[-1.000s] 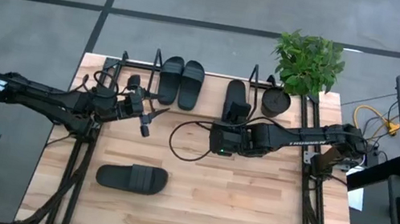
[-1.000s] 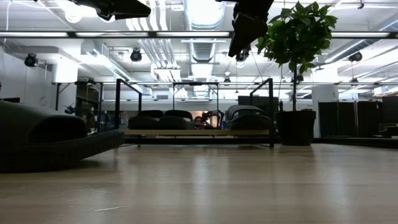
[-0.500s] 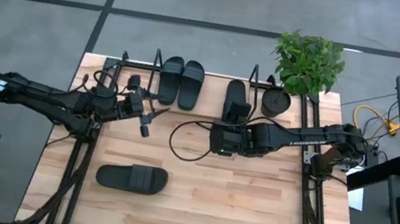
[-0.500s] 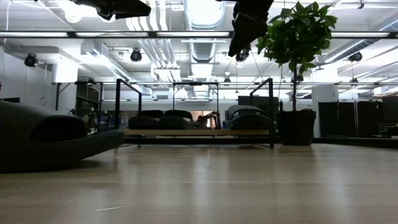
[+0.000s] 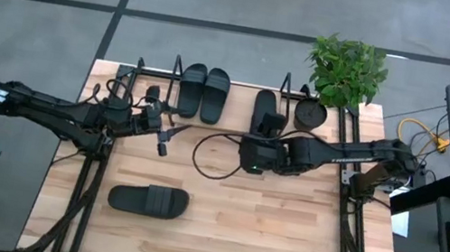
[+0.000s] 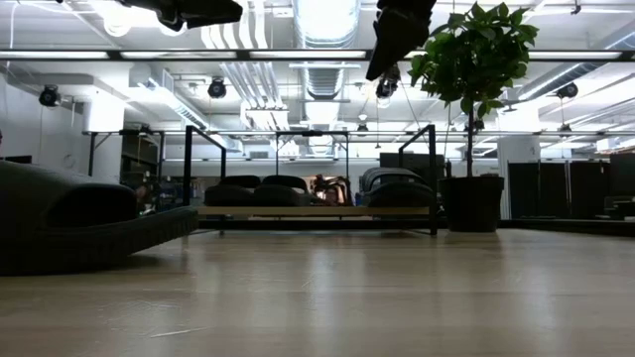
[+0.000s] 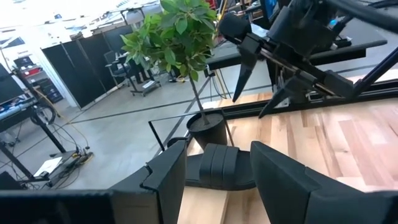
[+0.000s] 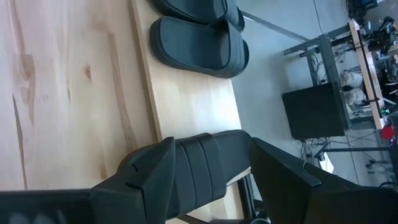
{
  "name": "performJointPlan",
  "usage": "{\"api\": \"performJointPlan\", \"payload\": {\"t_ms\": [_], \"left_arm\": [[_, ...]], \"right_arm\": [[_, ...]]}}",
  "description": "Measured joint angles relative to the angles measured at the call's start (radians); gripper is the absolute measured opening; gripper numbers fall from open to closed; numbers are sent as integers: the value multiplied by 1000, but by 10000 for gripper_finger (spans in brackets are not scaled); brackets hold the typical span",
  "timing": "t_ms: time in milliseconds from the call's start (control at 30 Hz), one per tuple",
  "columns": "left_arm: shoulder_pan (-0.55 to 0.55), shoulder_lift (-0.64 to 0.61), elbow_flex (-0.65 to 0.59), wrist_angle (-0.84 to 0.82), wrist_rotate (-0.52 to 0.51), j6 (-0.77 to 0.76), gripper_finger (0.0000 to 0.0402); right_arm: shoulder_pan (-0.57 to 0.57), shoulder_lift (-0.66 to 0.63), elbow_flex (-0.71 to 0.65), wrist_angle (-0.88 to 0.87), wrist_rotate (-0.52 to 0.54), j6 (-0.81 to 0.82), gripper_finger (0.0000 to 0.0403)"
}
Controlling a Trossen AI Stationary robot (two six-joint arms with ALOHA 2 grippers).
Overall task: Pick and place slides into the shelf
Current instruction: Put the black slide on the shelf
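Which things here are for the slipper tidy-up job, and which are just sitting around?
For the job:
- slide pair on the shelf
- third slide on the shelf
- loose slide on the table
- shelf

Just sitting around:
- potted plant
- black cable

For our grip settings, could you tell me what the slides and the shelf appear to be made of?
The slides, such as the loose one, look like matte black moulded foam or rubber, judging by the ribbed strap and dull surface. The shelf seems to be thin black-painted metal wire over a pale wooden base board with visible grain.
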Motion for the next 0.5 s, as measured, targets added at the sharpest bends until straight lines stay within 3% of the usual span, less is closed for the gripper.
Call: {"api": "performJointPlan", "payload": {"t_ms": [300,500], "left_arm": [[1,0,0,1,19,-48,164],[1,0,2,1,57,-76,164]], "right_arm": [[0,-44,0,12,-2,-12,196],[0,-114,0,44,-107,-17,196]]}}
